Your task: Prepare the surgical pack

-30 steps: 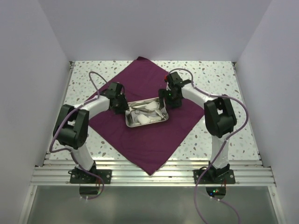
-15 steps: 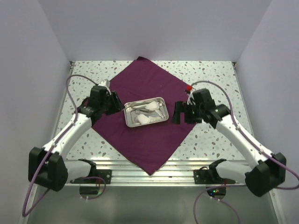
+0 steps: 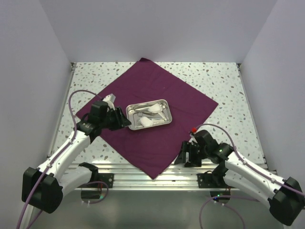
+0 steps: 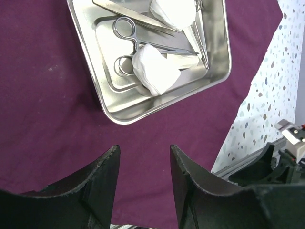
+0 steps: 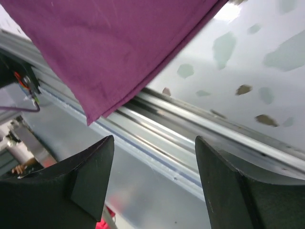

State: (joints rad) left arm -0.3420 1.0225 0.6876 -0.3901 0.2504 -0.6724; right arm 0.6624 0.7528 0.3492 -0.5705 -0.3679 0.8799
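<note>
Jaws both apart, empty; right arm has swung from tray to near corner of cloth, so folding likely begins.

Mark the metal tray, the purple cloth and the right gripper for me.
metal tray [image 3: 147,103], top view, far rim.
purple cloth [image 3: 157,81], top view, bare far part.
right gripper [image 5: 155,140], right wrist view, midway between fingertips.

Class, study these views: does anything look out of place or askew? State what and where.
The purple cloth lies cornerwise; its near corner overhangs the table edge onto the metal rail. Nothing looks spilled.
</note>
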